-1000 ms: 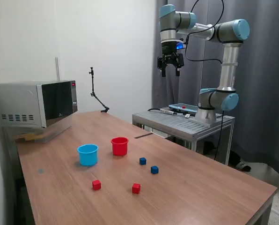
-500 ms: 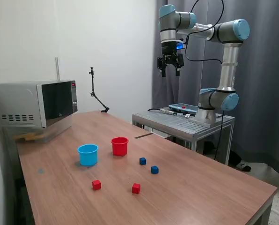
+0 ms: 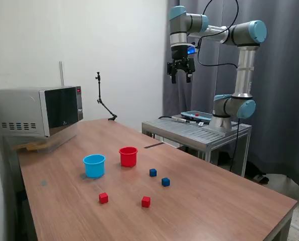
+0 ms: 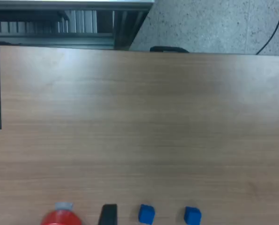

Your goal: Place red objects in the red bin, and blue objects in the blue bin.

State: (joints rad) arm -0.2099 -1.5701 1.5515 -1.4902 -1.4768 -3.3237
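High above the desk (image 3: pixel 214 201), the fingers (image 3: pixel 180 76) hang released and empty. Two blue cubes (image 3: pixel 153 172) and two red cubes (image 3: pixel 146 201) lie near the red cup (image 3: pixel 128 156) and blue cup (image 3: pixel 94 165); the descent should centre squarely over one cube.

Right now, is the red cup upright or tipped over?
Upright. The red cup stands on the table with its open rim facing up, beside the blue cup.
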